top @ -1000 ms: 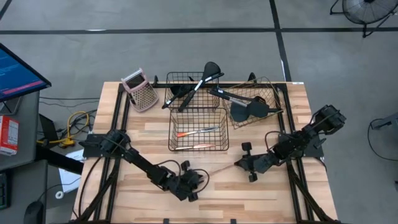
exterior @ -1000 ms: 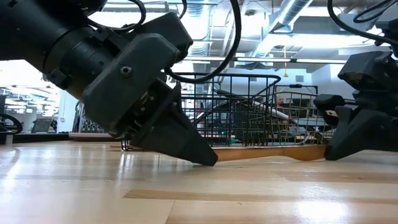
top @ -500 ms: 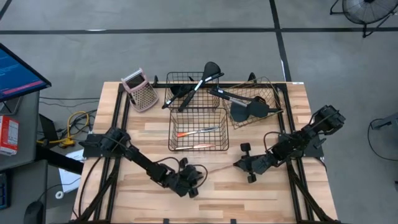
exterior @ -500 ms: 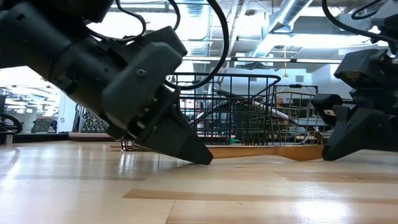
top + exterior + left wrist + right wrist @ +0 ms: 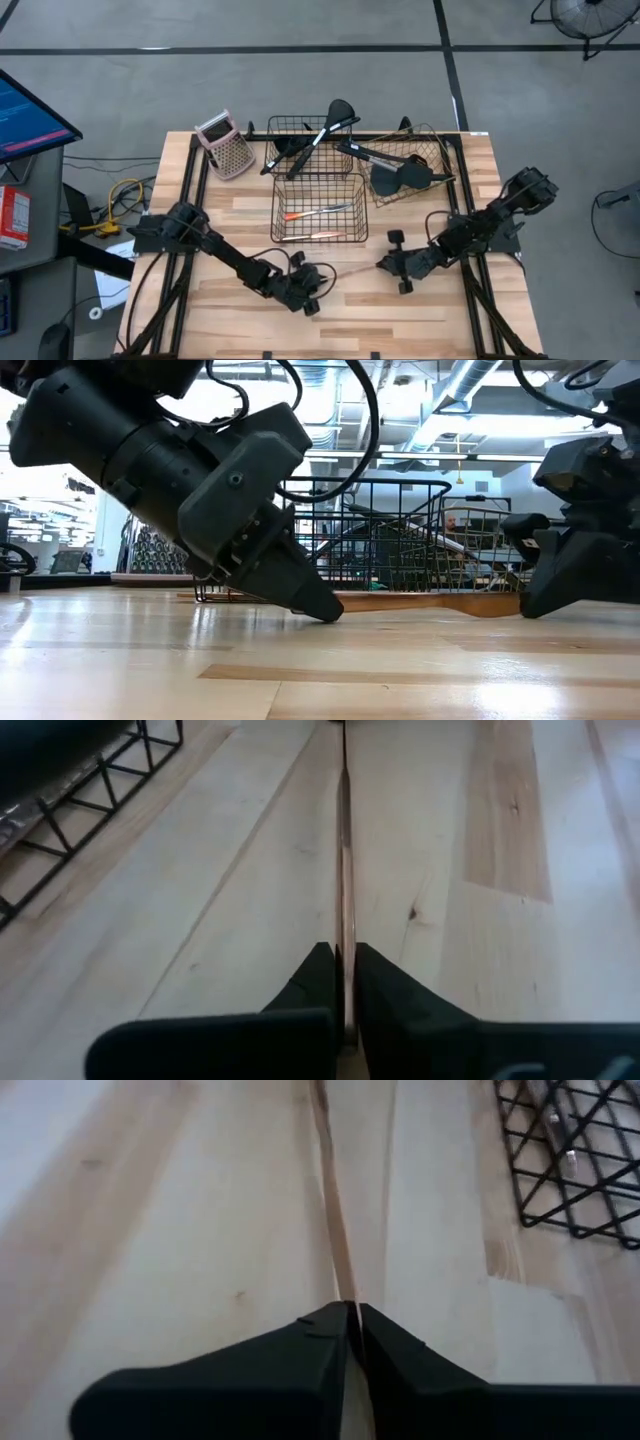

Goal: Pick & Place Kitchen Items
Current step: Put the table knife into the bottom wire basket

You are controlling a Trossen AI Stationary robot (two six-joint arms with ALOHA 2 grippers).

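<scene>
Both the left tool (image 5: 318,287) and right tool (image 5: 384,262) pinch one thin wooden utensil (image 5: 430,603), its ends hidden.

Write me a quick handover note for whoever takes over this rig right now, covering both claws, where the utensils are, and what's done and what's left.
Left claw: low at the table's front centre, shut on one end of a thin wooden utensil.
Right claw: right of it, shut on the other end. The piece is held on edge between them just over the table.
Done: one orange-handled piece and one pale-handled piece lie in the centre basket; black ladles and spatulas are in the rear basket and the tilted right basket.
Left: the wooden utensil goes into a basket. The grater stays.
</scene>
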